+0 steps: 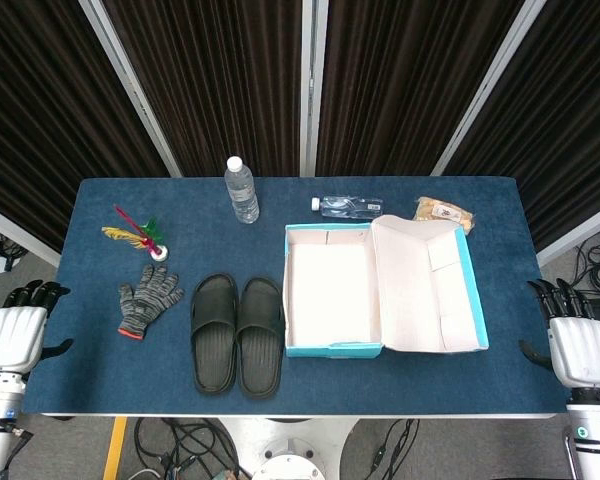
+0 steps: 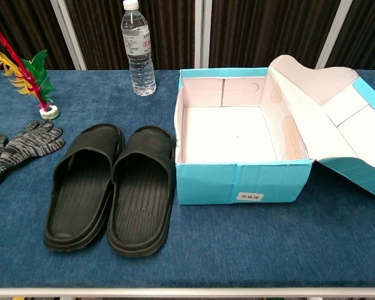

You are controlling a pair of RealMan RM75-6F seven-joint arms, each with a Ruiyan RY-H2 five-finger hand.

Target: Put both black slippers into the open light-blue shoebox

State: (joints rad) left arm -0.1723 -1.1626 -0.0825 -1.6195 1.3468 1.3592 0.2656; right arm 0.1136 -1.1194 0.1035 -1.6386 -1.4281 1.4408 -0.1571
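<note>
I see dark pleated curtains (image 1: 220, 70) with pale metal posts (image 1: 310, 80) behind my blue-clothed table (image 1: 460, 395); cables (image 1: 180, 445) litter the grey floor (image 1: 65, 440).

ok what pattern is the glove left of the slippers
The glove is knit in grey and black streaks, with an orange-red cuff edge; chest view shows it best.

slippers (image 1: 237, 334) left of shoebox (image 1: 332, 349), glove (image 1: 148, 298) further left
</note>
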